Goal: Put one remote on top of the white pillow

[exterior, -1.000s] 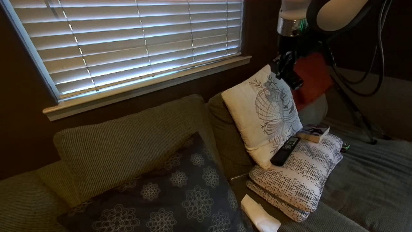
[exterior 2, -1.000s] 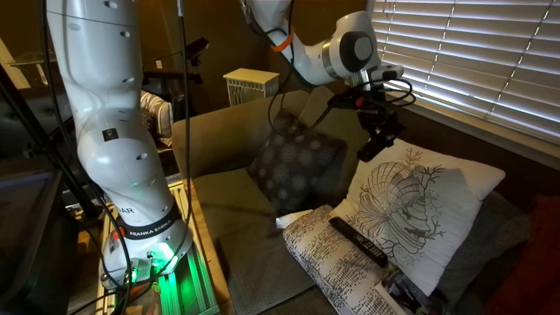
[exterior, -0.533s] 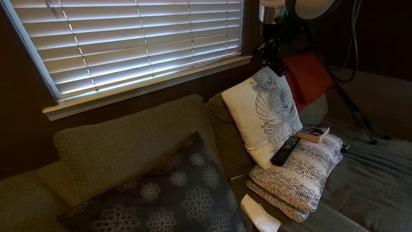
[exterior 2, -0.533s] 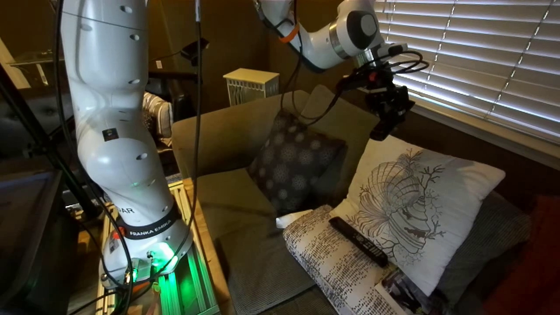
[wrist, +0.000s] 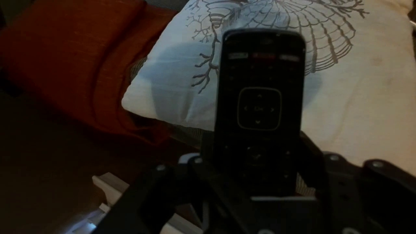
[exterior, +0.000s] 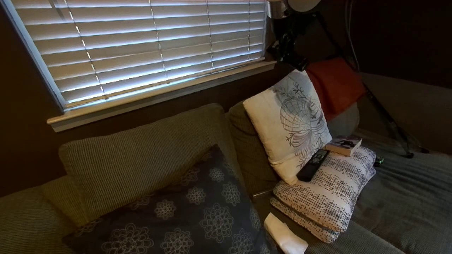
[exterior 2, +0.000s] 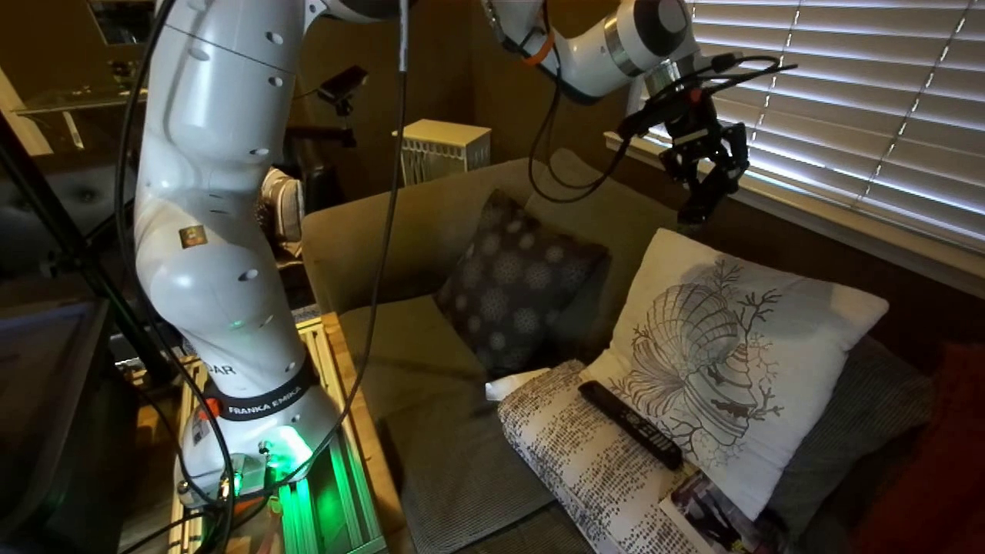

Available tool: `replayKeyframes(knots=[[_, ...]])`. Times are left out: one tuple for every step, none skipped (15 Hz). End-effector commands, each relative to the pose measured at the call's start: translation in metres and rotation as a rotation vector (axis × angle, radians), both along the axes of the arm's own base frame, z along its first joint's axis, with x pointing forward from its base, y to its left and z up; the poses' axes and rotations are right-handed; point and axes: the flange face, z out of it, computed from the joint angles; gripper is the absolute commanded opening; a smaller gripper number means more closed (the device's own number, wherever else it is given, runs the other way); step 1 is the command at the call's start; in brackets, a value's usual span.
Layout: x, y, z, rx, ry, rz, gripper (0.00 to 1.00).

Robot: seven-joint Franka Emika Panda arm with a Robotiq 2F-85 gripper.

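Observation:
My gripper (wrist: 256, 148) is shut on a black remote (wrist: 260, 78), its fingers on both long sides near the lower end. In both exterior views the gripper (exterior: 287, 53) (exterior 2: 712, 173) and the held remote (exterior: 299, 64) (exterior 2: 696, 208) hang just above the upper edge of the white pillow (exterior: 275, 120) (exterior 2: 808, 331). The pillow leans back on the sofa; it also shows behind the remote in the wrist view (wrist: 354, 107). A second black remote (exterior: 313, 165) (exterior 2: 631, 425) lies along the pillow's lower edge, on the folded cream bundle.
The folded cream bundle (exterior: 328, 190) (exterior 2: 573, 446) lies before the pillow with a book (exterior: 344, 145) on it. A red cushion (exterior: 339, 88) (wrist: 68, 65) stands beside the pillow. The window sill (exterior: 169, 93) is behind. A dark grey cushion (exterior 2: 515, 285) and white paper (exterior: 284, 233) are nearby.
My gripper has moved up and back toward the window with the remote in it, from in front of the pillow's top part to above its upper edge. The pillow and second remote have not moved.

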Motion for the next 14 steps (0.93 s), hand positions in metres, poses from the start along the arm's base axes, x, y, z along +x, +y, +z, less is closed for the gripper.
replayKeyframes(knots=[[0.031,0.000,-0.001,-0.010,0.094,0.041,0.37],[0.036,-0.001,-0.005,-0.006,0.119,0.056,0.37],[0.041,-0.002,-0.008,0.000,0.140,0.072,0.37],[0.045,-0.003,-0.011,0.007,0.160,0.088,0.37],[0.050,-0.004,-0.015,0.020,0.178,0.105,0.37],[0.054,-0.006,-0.018,0.032,0.194,0.119,0.37],[0.058,-0.008,-0.021,0.046,0.208,0.129,0.37],[0.061,-0.009,-0.024,0.062,0.223,0.140,0.37],[0.064,-0.011,-0.028,0.075,0.234,0.144,0.37],[0.066,-0.012,-0.031,0.087,0.247,0.147,0.37],[0.067,-0.012,-0.036,0.100,0.256,0.146,0.37],[0.069,-0.013,-0.040,0.108,0.259,0.138,0.37],[0.071,-0.013,-0.045,0.118,0.264,0.132,0.37],[0.073,-0.012,-0.050,0.132,0.260,0.122,0.37]])
